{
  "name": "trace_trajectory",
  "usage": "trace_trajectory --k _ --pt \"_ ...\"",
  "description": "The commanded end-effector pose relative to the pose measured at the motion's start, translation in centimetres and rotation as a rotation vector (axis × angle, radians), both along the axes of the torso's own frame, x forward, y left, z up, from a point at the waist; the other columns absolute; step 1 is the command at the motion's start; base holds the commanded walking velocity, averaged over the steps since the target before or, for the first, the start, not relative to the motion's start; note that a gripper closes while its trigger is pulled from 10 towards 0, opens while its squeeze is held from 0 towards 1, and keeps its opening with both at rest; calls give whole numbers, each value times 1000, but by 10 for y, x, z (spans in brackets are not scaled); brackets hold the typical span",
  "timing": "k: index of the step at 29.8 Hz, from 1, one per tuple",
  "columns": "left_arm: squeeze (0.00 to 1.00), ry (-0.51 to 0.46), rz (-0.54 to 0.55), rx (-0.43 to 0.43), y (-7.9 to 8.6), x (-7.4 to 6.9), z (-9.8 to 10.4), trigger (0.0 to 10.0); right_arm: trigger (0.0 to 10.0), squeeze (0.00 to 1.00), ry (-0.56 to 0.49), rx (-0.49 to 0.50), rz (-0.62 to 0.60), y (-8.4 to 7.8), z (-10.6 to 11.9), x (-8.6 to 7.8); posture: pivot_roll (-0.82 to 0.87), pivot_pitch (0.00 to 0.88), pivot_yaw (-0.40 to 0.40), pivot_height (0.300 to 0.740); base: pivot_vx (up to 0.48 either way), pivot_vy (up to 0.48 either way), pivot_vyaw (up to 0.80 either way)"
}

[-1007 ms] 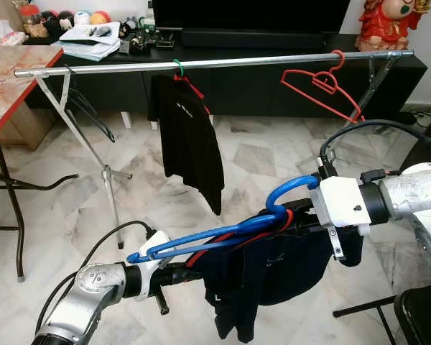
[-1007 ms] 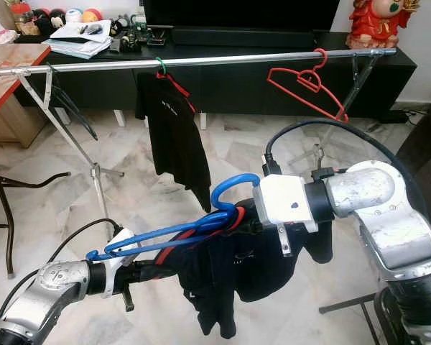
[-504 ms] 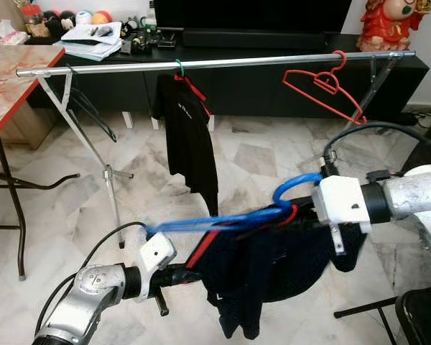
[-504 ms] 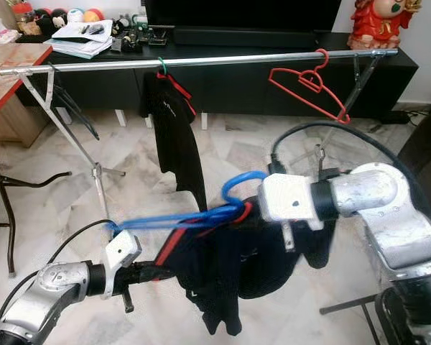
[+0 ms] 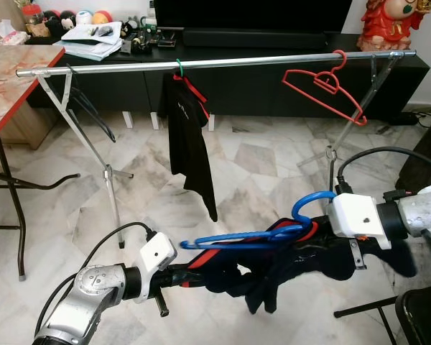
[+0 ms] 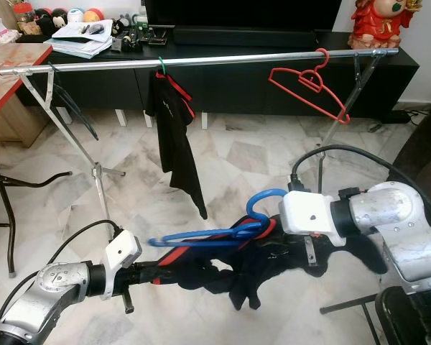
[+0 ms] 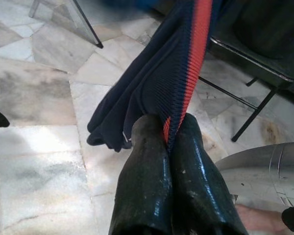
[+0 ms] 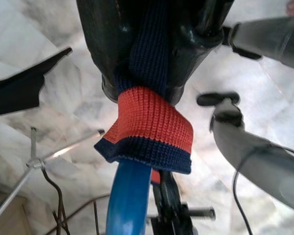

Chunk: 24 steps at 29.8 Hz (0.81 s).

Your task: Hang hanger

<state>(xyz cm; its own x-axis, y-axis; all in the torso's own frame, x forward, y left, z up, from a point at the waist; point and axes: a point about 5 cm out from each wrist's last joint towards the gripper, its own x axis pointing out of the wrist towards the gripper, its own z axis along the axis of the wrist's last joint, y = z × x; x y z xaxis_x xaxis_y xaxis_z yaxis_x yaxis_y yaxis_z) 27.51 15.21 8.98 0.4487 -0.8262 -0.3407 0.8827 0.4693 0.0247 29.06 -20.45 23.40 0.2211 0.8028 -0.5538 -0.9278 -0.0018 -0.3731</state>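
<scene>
A blue hanger lies almost level between my two arms, low over the floor, with its hook up by my right wrist. A navy shirt with red trim sags in a bunch under it. My right gripper is shut on the shirt's red and navy collar, right at the hanger's neck. My left gripper is shut on a stretched fold of the same shirt. The metal rail runs across, farther off and higher up.
On the rail hang a black shirt on a green-hooked hanger and a bare red hanger. The rail's folding legs stand at left. A red-edged table is at far left, a black chair at lower right, a dark TV console behind.
The blue hanger and navy shirt have dropped lower and shifted right with my right gripper. The hanger's left end has come away from my left gripper. The black shirt on the rail has swung.
</scene>
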Motion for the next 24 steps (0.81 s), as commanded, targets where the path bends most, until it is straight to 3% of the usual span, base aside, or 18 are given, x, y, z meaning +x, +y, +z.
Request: trace_trajectory --k 1,5,10,15,20,24 --pt "0 9 -2 31 4 -4 -5 0 0 0 -4 34 7 -5 6 -3 -75 175 20 740 0 0 0" --pt "0 11 -3 34 4 -5 -6 0 0 0 33 24 -11 -11 1 -2 -75 179 20 740 0 0 0" --pt "0 14 -6 44 5 -5 -7 0 0 0 133 -123 -5 -30 -15 -11 -80 182 17 740 0 0 0" --pt "0 16 -8 49 5 -6 -7 0 0 0 159 -234 -36 -43 -25 -13 -81 184 18 740 0 0 0" --pt "0 16 -7 56 6 -6 -8 0 0 0 108 -386 -134 -58 -40 -5 -78 187 22 740 0 0 0" --pt "0 15 -8 59 7 -6 -8 0 0 0 60 -436 -178 -63 -43 1 -79 186 23 740 0 0 0"
